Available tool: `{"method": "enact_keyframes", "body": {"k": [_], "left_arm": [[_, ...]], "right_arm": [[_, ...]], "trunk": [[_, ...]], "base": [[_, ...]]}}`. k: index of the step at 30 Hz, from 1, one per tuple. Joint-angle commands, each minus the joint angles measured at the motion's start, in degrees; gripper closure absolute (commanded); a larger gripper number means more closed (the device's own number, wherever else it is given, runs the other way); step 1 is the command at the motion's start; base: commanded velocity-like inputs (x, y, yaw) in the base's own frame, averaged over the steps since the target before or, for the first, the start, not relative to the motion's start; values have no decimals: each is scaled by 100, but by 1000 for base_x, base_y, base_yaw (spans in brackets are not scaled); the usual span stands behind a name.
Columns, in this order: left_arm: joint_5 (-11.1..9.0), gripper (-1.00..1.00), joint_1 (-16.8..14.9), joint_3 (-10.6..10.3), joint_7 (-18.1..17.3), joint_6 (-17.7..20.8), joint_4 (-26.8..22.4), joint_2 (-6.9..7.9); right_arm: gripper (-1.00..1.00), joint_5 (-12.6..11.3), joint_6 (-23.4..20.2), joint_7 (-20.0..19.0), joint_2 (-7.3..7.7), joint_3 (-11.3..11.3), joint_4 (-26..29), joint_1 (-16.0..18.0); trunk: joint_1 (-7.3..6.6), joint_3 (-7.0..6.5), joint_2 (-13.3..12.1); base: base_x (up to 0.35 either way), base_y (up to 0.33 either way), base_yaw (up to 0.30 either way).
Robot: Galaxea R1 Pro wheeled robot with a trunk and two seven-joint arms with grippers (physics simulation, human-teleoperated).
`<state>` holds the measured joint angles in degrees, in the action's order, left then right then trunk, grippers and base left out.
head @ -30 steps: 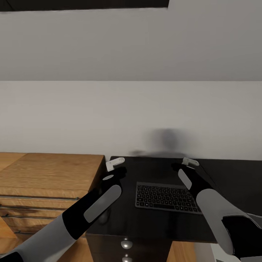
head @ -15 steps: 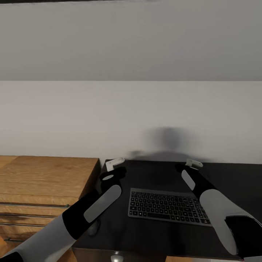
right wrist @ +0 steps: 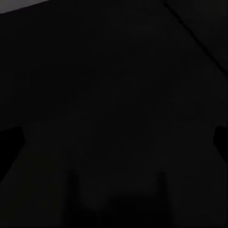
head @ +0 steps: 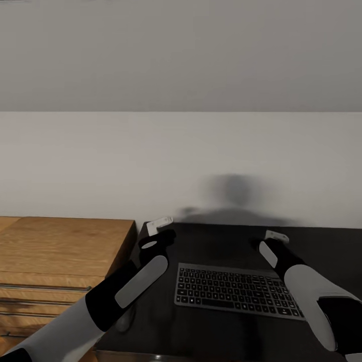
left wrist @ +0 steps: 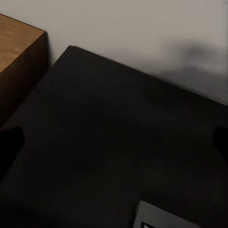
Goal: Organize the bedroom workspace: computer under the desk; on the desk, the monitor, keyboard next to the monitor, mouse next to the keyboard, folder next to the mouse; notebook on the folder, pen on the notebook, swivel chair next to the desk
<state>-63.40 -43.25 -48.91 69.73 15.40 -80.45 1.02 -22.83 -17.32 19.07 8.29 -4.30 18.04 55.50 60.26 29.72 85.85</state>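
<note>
left gripper [head: 160,225] jaws spread apart, empty, over back left corner of long glossy black desk [head: 211,241], centre-left of head frame. right gripper [head: 276,236] jaws also apart, empty, over desk right of centre. slim black keyboard with dark grey frame [head: 236,291] flat on desk between both arms, lower centre; its corner at lower edge of left wrist frame [left wrist: 161,217]. low light-wood shelving unit [head: 55,246] lower left, beside desk. grey wall [head: 181,151] behind.
</note>
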Motion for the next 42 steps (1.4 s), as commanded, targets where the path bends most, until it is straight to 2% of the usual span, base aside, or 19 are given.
{"method": "enact_keyframes", "body": {"k": [1, 5, 21, 32, 33, 42], "left_arm": [[-6, -100, -8, -10, 32, 60, -9, 4], [-6, -100, -8, -12, 32, 58, -21, 4], [-14, -100, -8, -13, 32, 53, -153, 62], [-15, -100, -8, -20, 32, 51, -186, 62], [-16, -100, -8, -33, 32, 52, -188, 59], [-15, -100, -8, -56, 32, 51, -190, 57]], "right_arm": [[-100, -44, -109, 36, 16, -46, 11, 3], [-100, -52, -375, 36, 52, -45, 12, 4], [-100, -48, -704, 46, 79, -45, 1, 4], [-100, -55, -966, 51, 156, -45, 0, 4], [-100, -55, -1188, 46, 162, -45, 3, 4], [-100, -55, -1388, 39, 164, -45, 6, 4]], "trunk": [[1, 6, 4], [1, 6, 4], [1, 6, 4], [1, 6, 4], [1, 6, 4], [1, 6, 4]], "base": [[80, -1, 0], [38, -1, 0], [6, 0, 0], [0, 0, 0], [0, 0, 0], [0, 0, 0]]}}
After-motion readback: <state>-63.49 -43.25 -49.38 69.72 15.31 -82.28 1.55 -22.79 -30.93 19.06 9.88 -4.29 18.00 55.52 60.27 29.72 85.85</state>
